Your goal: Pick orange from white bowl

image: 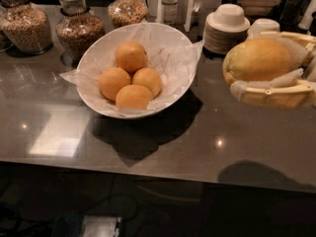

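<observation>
Pale yellow orange (pixel 259 60) gripped inside end effector (pixel 249 63), just right of white bowl (pixel 173 94), above grey counter (pixel 222 142)

tool (pixel 254 63) at right edge: cut off | orange (pixel 259 58) underside: hidden by finger (pixel 276 97) | jars (pixel 79 31): tops cropped

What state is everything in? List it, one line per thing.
orange: in the air outside the bowl, clamped in the pincer.
pincer: at right above the counter, shut on the orange.
white bowl: on the counter, paper-lined, holding four smaller fruits.
jars: upright, filled.
small dishes: stacked.
</observation>
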Motion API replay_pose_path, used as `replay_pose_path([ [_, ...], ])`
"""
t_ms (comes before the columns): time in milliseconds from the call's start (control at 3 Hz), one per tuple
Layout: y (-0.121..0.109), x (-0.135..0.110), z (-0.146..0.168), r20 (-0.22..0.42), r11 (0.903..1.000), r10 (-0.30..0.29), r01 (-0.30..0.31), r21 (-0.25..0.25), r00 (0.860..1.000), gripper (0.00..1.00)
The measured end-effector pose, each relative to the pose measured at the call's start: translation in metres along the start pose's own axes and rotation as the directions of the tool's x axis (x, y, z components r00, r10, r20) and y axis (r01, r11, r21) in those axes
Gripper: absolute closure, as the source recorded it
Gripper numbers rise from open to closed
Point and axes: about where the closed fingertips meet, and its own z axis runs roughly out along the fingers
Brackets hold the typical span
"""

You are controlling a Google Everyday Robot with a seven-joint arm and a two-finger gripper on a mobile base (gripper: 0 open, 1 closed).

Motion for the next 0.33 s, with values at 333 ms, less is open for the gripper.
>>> replay_pose_path([
  [333,0.0,0.0,0.0,0.0,1.0,0.0,0.0,0.0,1.0,1.0],
])
